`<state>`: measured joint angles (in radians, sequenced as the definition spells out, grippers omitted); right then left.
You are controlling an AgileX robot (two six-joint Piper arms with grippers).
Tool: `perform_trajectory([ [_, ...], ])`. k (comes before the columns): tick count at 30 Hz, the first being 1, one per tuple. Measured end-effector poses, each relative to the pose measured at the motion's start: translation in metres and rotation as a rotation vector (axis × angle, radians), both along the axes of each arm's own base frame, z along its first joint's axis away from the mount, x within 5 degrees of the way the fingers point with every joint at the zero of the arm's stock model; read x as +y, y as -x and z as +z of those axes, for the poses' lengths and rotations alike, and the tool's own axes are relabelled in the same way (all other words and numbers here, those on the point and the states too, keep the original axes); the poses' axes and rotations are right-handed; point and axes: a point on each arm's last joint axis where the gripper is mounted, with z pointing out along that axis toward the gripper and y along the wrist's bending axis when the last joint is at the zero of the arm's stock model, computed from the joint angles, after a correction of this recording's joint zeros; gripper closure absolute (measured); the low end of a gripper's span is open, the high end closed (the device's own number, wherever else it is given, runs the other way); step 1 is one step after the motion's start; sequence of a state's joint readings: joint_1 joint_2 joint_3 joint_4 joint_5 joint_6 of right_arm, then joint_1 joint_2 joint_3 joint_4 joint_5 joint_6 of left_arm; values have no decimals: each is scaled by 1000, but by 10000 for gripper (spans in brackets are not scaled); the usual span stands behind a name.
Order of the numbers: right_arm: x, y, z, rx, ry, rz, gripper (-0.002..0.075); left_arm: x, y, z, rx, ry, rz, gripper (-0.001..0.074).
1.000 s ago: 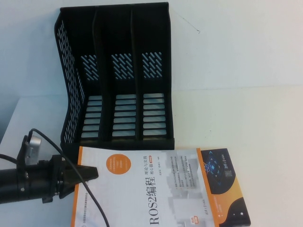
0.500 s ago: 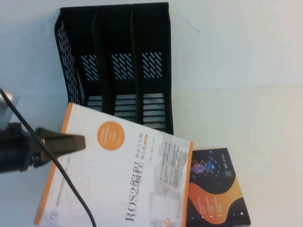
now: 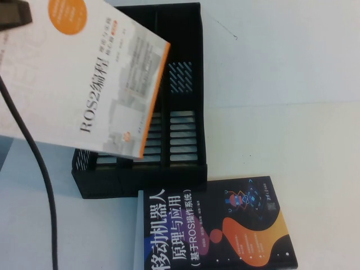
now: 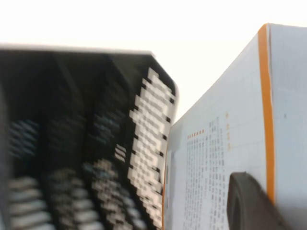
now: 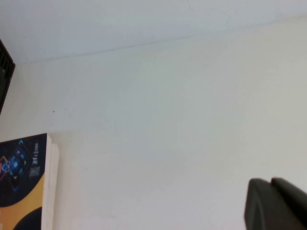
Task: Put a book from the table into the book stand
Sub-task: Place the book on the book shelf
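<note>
The white-grey book (image 3: 95, 73) with orange stripes, an orange circle and "ROS2" text is lifted off the table. It hangs tilted above the left slots of the black book stand (image 3: 183, 112). My left gripper (image 3: 16, 14) is shut on the book's orange-bordered edge at the top left. In the left wrist view, one finger (image 4: 248, 201) presses on the book's cover (image 4: 216, 158), with the stand (image 4: 96, 143) beside it. My right gripper (image 5: 276, 203) is shut and empty over the bare white table (image 5: 168, 120); it is out of the high view.
A black book with orange-blue artwork (image 3: 225, 225) lies on the table (image 3: 281, 140) in front of the stand; its corner shows in the right wrist view (image 5: 24, 182). The left arm's cable (image 3: 42, 185) hangs down at the left.
My left gripper has lifted the ROS2 book off the black book and carried it up and toward the stand. The black book's cover is now fully uncovered.
</note>
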<state>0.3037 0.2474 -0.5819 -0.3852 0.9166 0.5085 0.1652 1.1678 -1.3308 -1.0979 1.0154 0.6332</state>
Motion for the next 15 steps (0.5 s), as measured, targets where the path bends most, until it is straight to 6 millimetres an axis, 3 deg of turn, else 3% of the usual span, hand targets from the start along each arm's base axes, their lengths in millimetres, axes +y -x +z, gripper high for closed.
perform_trajectory([
  [6, 0, 0, 0, -3, 2, 0, 727, 11, -12, 25, -55, -34, 140, 629],
  [15, 1, -1, 2, -29, -17, -1, 727, 18, -43, 29, -69, -26, 180, 629],
])
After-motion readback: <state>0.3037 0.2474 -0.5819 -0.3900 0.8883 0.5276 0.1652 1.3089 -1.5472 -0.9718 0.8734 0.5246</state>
